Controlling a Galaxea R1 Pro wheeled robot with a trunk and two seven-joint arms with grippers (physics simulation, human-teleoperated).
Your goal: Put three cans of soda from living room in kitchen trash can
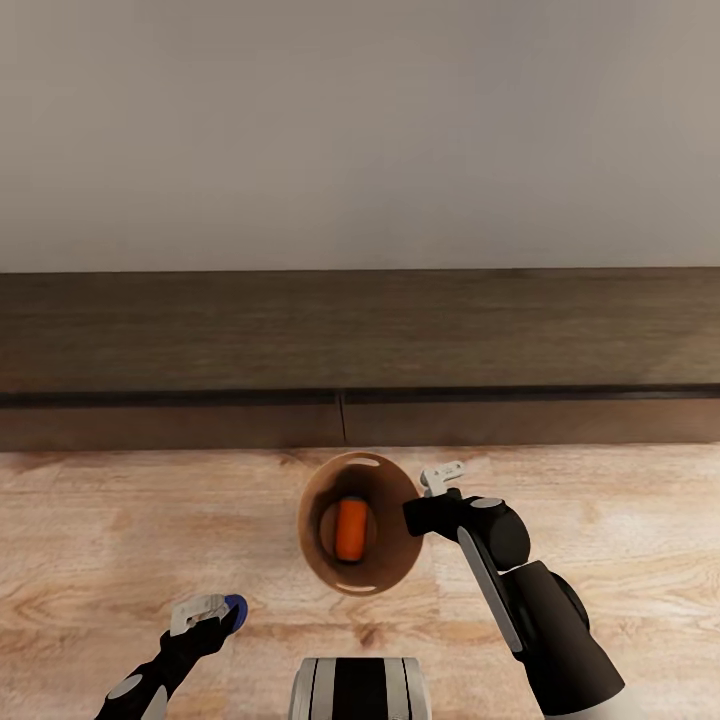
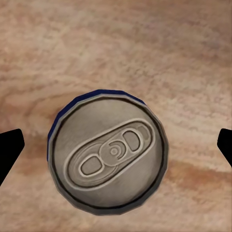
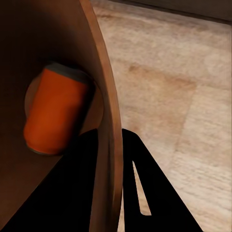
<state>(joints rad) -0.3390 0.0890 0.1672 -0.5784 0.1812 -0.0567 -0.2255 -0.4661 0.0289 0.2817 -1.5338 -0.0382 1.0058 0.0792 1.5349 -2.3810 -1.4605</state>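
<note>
The tash can, brown inside, stands on the light wood plank floor in the middle of the head view. One orange can of soda lies on its side at the bottom, also seen in the right wrist view. My right gripper is shut on the bin's right rim, one finger inside the wall and one outside. A blue can of soda stands upright on the floor to the bin's left. My left gripper hangs over its grey top, open, with fingertips well apart from the can.
A long dark wood cabinet runs across the back against a pale wall, just behind the bin. Plank floor stretches to both sides. My own base shows at the lower edge.
</note>
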